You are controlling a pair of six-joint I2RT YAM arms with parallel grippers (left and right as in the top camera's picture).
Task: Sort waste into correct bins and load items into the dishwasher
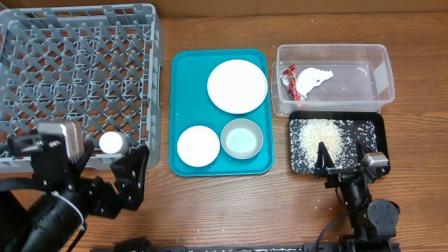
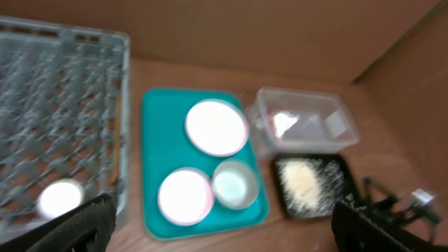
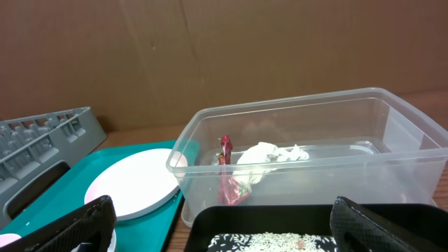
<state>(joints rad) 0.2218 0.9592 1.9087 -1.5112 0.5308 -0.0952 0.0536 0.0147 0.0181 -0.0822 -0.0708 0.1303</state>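
Cup (image 1: pixel 110 143) sat racked — dish-loading seemed underway. Left tool (image 2: pixel 224 210) and right tool (image 3: pixel 220 210) gaped wide, empty; the plate (image 1: pixel 237 85) likely needed a rim pinch next.

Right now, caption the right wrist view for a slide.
Sorted waste: wrapper and napkin in clear tub, rice on black tray.

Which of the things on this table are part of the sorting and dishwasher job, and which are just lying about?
Part of the job: dish rack, white cup, plate, pinkish bowl, grey-white bowl, clear tub, red-and-white wrapper, napkin, black tray, rice grains, teal tray under the plate and bowls.
Just lying about: cardboard wall behind.
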